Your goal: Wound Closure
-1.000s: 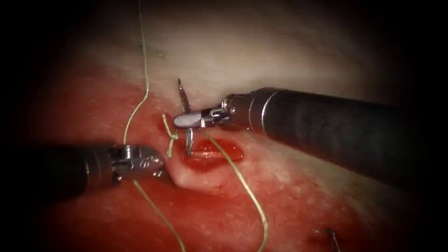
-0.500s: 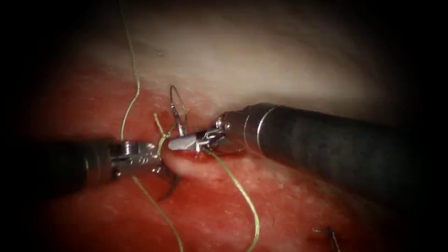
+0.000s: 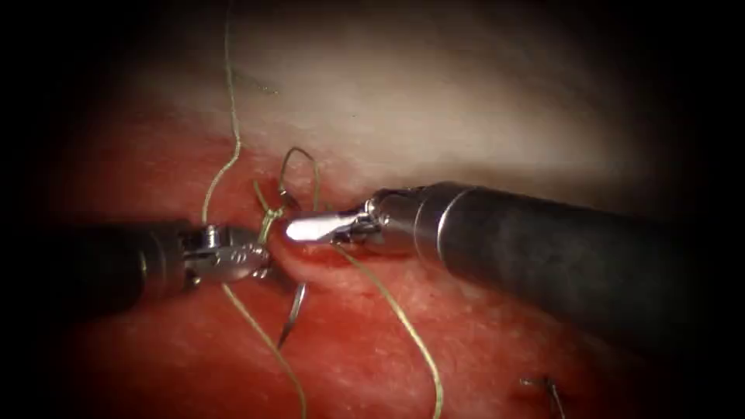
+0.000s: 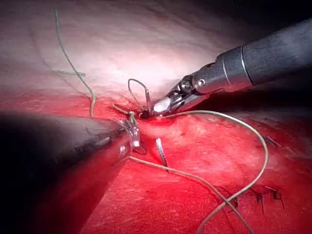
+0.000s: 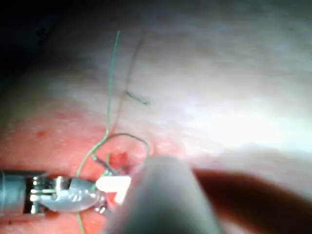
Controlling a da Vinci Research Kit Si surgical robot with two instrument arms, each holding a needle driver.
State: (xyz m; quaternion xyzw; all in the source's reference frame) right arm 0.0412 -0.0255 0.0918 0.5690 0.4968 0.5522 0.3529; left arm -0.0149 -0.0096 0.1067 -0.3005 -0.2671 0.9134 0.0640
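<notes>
Surgical training bench: tissue (image 3: 466,93), sutured cut.

needle (image 3: 293,314) tip emerges from tissue (image 3: 481,341) below and between left tool (image 3: 260,260) and right tool (image 3: 299,229); thread (image 3: 400,314) trails beneath the right tool's shaft.

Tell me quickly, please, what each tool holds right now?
Left tool: jaws shut on the tissue at the cut's left edge.
Right tool: jaws shut on the needle along its curve.

Needle (image 3: 292,314) midsection hidden in tissue (image 3: 326,268) (tip emerges left).
</notes>
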